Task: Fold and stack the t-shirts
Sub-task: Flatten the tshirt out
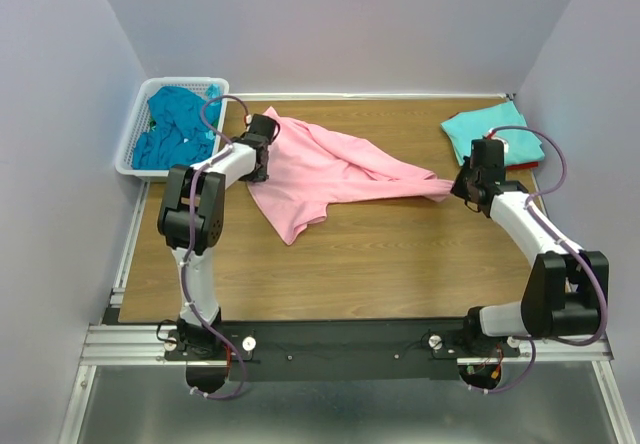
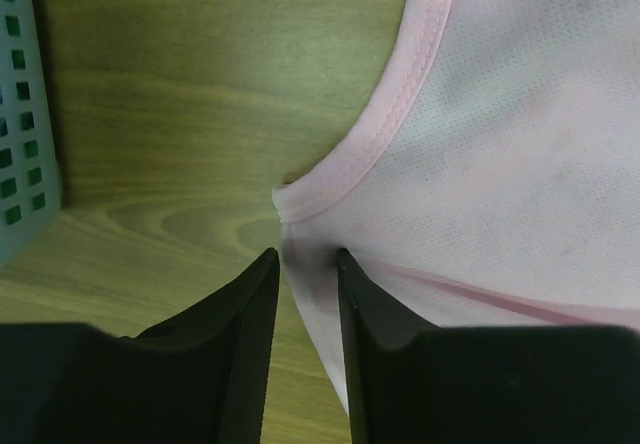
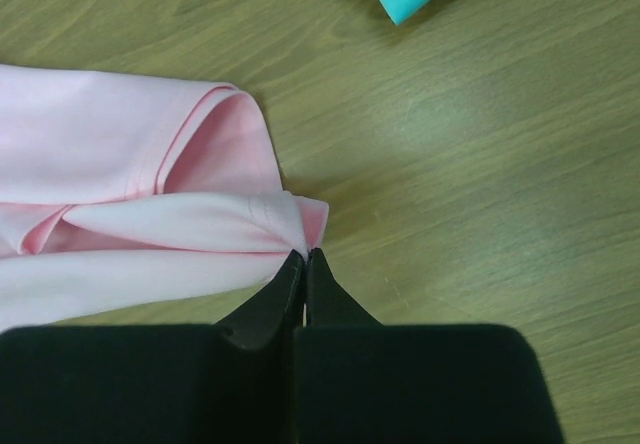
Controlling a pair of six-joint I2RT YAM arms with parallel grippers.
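Cloth this limp likely wants edge holds: right pincer [image 3: 305, 256] shut on a corner of the pink t-shirt [image 1: 330, 169], left pincer [image 2: 307, 256] half open astride its stitched edge.

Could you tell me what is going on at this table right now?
Two robot arms are working on a pink shirt that lies loosely spread on the table. The right gripper is shut on a corner at the shirt's right end. The left gripper has its fingers on either side of the edge by the neckline; whether it grips is unclear. The shirt is not yet folded. A folded aqua shirt lies on a red shirt at the far right, and teal shirts fill the white basket on the left.
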